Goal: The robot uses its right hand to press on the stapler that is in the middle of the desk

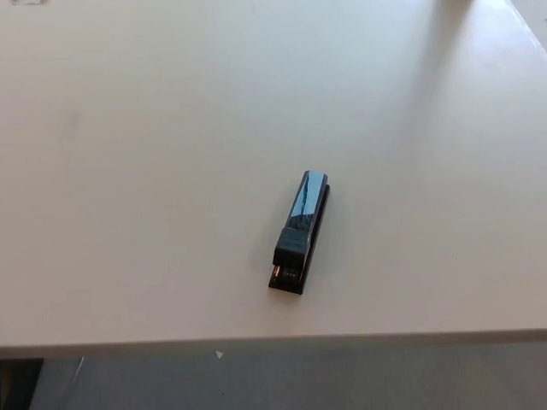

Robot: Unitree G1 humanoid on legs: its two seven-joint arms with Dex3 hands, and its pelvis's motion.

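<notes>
1. A broad desk (154,154) with a plain, off-white top fills nearly the whole head view, its surface smooth and matte.
2. Its near edge runs straight across the bottom of the picture, and below that edge a strip of grey floor (342,380) shows.
3. A soft shadow falls across the top right part of the desk's surface.
4. One stapler (301,231) lies flat on the desk, a little right of the middle and near the front edge.
5. The stapler is black with a glossy blue top, lying lengthwise and slightly slanted, its blue end pointing away toward the far side.
</notes>
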